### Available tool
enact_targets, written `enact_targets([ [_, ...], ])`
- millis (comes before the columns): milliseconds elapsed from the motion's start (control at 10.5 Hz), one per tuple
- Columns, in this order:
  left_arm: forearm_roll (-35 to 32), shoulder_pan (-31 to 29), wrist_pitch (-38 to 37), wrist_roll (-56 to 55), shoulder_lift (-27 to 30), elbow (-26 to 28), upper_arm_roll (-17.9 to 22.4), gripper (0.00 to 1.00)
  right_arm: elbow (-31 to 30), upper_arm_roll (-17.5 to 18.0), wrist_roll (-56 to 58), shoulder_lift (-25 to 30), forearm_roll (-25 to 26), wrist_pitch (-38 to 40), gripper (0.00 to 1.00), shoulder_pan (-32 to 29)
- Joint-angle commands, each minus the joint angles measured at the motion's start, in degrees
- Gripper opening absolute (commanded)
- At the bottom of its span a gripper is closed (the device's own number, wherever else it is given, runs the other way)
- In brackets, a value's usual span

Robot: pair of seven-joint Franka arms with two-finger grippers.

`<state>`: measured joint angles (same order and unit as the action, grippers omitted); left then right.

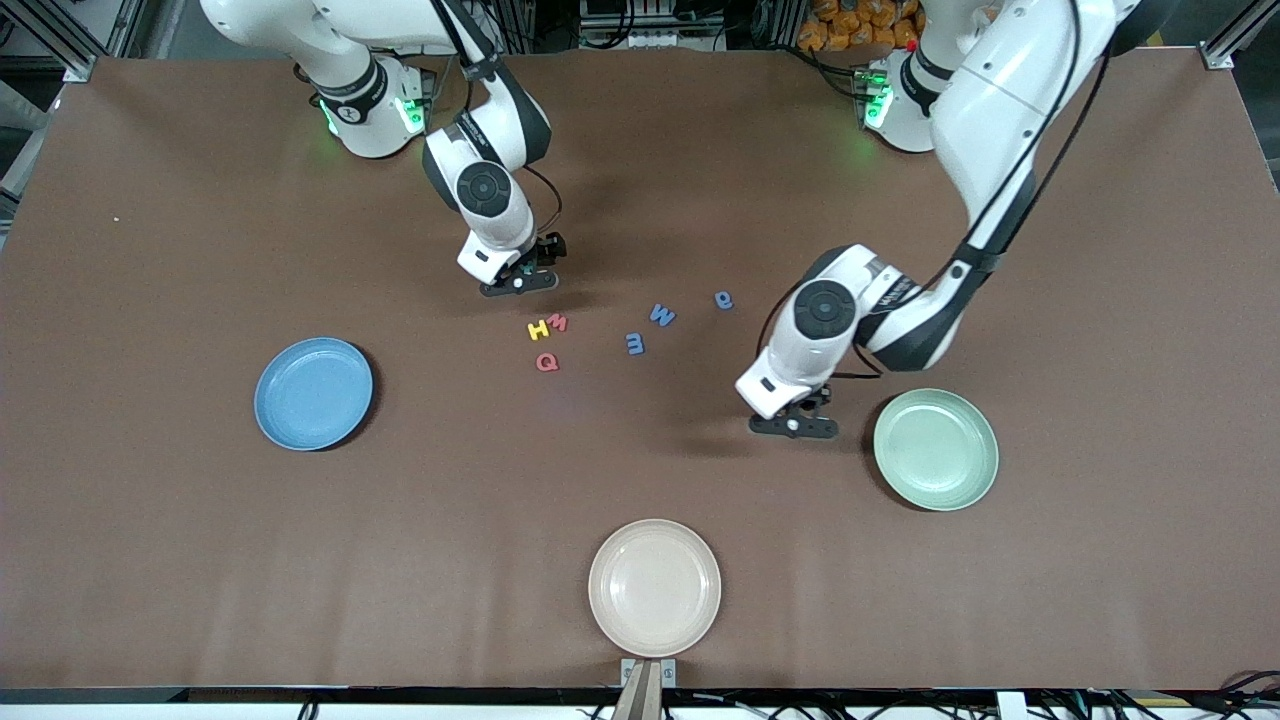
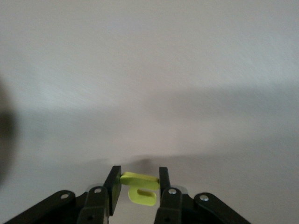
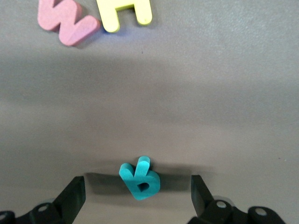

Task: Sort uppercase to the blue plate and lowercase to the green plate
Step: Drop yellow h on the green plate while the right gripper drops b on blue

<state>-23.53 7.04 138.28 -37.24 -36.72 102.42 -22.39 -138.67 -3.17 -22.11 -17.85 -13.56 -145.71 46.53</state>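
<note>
Brown desk (image 1: 200,560). Your left pincer (image 2: 138,183) clenching yellow letter (image 2: 140,189) beside green plate (image 1: 936,449); carry it over plate next. Your right pincer (image 3: 138,193) gaping around teal letter (image 3: 139,180); close next.

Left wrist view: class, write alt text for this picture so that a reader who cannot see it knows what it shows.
The left gripper is shut on a small yellow-green foam letter, pinched between its two black fingers. Past them is only bare, blurred table with a soft shadow across it.

letters (image 1: 590,332) clustered mid-table, plates (image 1: 654,588) well apart
</note>
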Motion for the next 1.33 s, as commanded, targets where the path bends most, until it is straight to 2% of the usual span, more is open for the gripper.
enact_targets([
  [0, -0.9, -5.3, -0.9, 4.3, 3.5, 1.8, -0.8, 0.0, -1.5, -0.3, 1.5, 1.9, -1.5, 0.0, 1.0, 0.1],
  [95, -0.3, -6.2, -1.0, 5.5, 3.7, 1.5, -0.8, 0.0, -1.5, -0.3, 1.5, 1.8, -1.5, 0.0, 0.91, 0.2],
  [285, 0.5, -7.6, -1.0, 5.8, 3.6, 1.1, -0.7, 0.0, -1.5, -0.3, 1.5, 1.7, -1.5, 0.0, 0.63, 0.3],
  [476, 0.8, -8.8, -1.0, 7.8, 3.2, 0.9, 0.1, 0.0, -1.5, -0.3, 1.5, 1.8, -1.6, 0.1, 0.41, 0.1],
  [666, 0.2, -10.5, -1.0, 10.8, 3.2, 0.9, 1.7, 0.0, -1.5, -0.2, 1.0, 1.8, -1.6, 0.1, 0.27, 0.0],
  [856, 0.6, -12.0, -1.2, 15.6, 3.3, 1.0, 3.8, 0.0, -1.3, -0.3, 0.9, 1.7, -1.6, 0.9, 0.27, 0.1],
  [1046, 0.6, -12.5, -1.2, 21.2, 3.2, 1.0, 6.9, 0.0, 2.0, -0.5, 0.8, 1.5, -1.6, 6.8, 0.2, -1.0],
  [1237, 0.7, -12.6, -1.2, 22.5, 3.2, 1.0, 7.8, 0.0, 5.5, -0.5, 0.6, 1.4, -1.6, 11.8, 0.12, -2.8],
])
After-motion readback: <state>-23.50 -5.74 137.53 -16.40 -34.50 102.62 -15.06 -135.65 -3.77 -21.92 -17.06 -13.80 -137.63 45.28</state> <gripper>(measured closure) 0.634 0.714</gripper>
